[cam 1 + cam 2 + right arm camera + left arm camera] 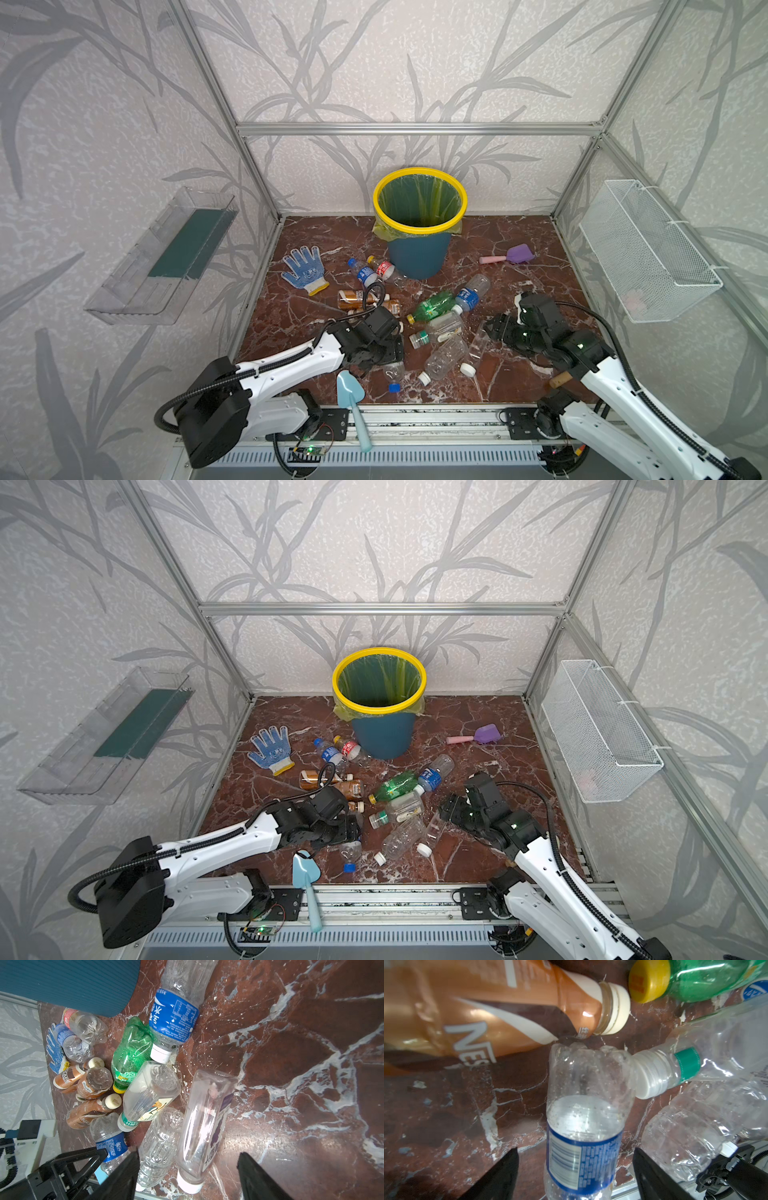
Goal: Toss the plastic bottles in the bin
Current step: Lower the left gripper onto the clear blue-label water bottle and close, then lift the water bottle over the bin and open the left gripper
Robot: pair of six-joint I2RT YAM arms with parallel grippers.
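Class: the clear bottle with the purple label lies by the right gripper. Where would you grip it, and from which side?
Grip the purple-label bottle across its mid-body, coming down from above. It lies on its side, long and narrow, with its white cap at the near end. The right gripper has open jaws either side of it. A ribbed bottle lies close beside it.

Bright, even light; soft shadows. Top views bowed at edges. Glare on table (268, 1138); brown bottle (467, 1012) blurred close-up.

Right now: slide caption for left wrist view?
Open left tool straddling a blue-labelled clear bottle on the marble tabletop.
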